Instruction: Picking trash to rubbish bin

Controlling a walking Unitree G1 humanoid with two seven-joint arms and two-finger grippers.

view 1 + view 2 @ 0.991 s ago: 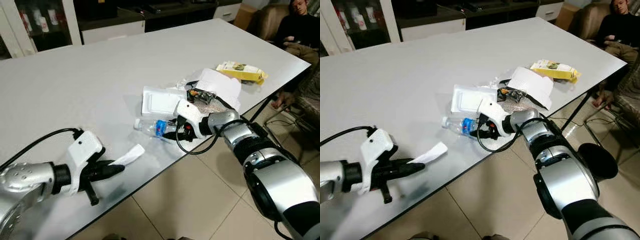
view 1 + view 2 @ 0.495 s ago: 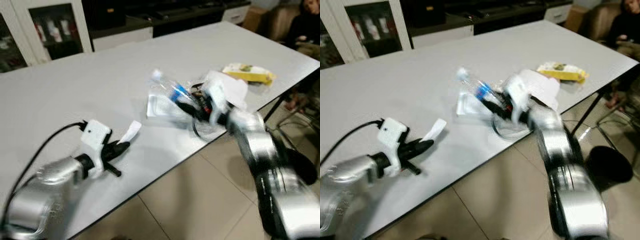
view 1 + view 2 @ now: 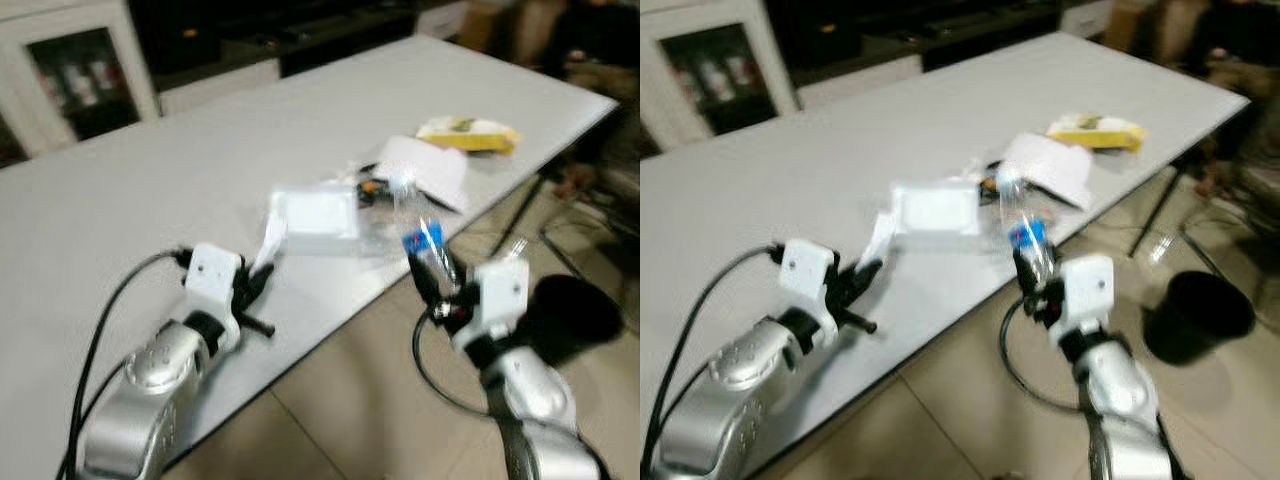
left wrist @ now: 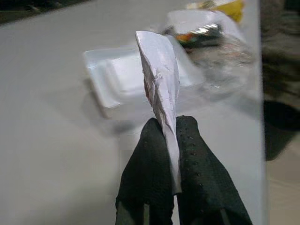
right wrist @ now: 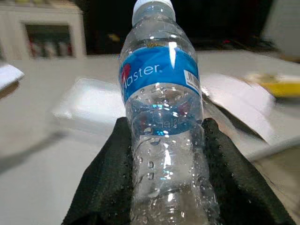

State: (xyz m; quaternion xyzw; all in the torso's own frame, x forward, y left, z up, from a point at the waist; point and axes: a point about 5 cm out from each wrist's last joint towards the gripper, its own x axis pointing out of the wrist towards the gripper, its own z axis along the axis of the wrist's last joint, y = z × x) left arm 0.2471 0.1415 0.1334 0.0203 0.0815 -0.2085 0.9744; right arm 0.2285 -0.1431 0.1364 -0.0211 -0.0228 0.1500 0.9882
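right gripper [image 5: 164, 154] grips one bottle [image 5: 161, 108]

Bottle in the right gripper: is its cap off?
No. The right wrist view shows the bottle clamped between the right gripper's black fingers with its white cap on.

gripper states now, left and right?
Left gripper: shut on white paper scrap.
Right gripper: shut on plastic water bottle.

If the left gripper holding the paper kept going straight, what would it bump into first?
Probably the white tray: the left gripper, pinching the paper strip, points at it across bare table. Depth is uncertain.
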